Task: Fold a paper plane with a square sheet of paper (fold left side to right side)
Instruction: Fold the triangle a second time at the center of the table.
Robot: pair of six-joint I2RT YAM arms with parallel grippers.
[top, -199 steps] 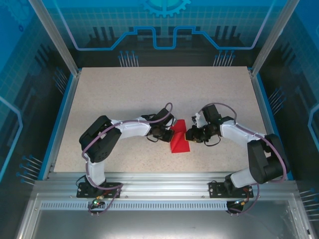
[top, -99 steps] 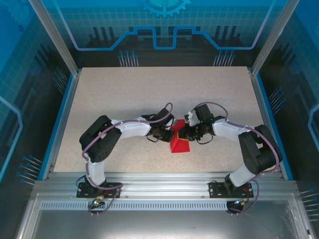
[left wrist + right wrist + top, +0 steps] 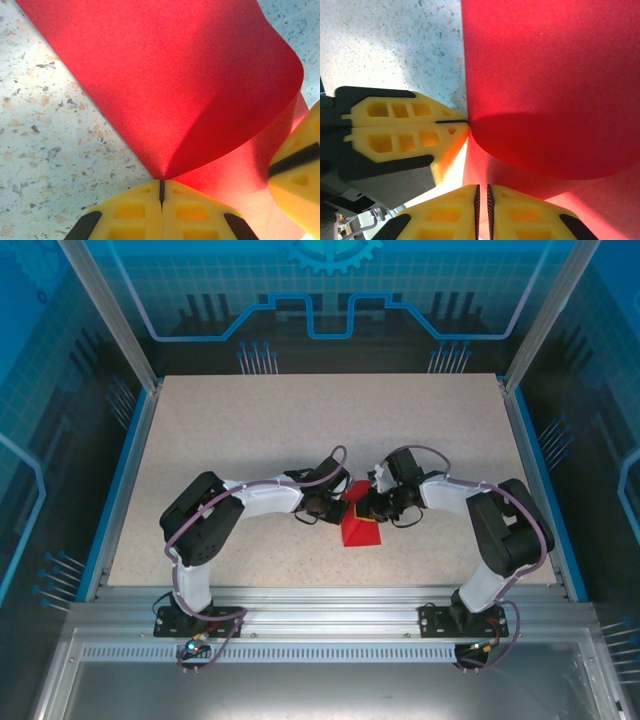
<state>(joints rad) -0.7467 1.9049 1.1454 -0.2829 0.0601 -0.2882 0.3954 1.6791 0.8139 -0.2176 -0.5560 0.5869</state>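
The square sheet of paper (image 3: 361,531) is bright red and lies mid-table, near the front. Its left part is curled up and over toward the right, bulging in a loose loop (image 3: 165,75) with no flat crease. My left gripper (image 3: 161,186) is shut on a corner of that lifted flap; it meets the paper from the left (image 3: 343,508). My right gripper (image 3: 481,192) comes in from the right (image 3: 369,508), its jaws drawn together to a thin slit just above the lower red layer (image 3: 545,75). I cannot tell if paper sits in that slit. The two grippers are almost touching.
The speckled beige table (image 3: 300,430) stretches wide behind and to both sides of the paper. Blue rails and clear walls (image 3: 128,440) fence it in. An aluminium rail (image 3: 320,605) runs along the near edge by the arm bases.
My right gripper has slid left, up against the paper and the left gripper, with its jaws narrowing. The left gripper and the lifted flap have stayed put.
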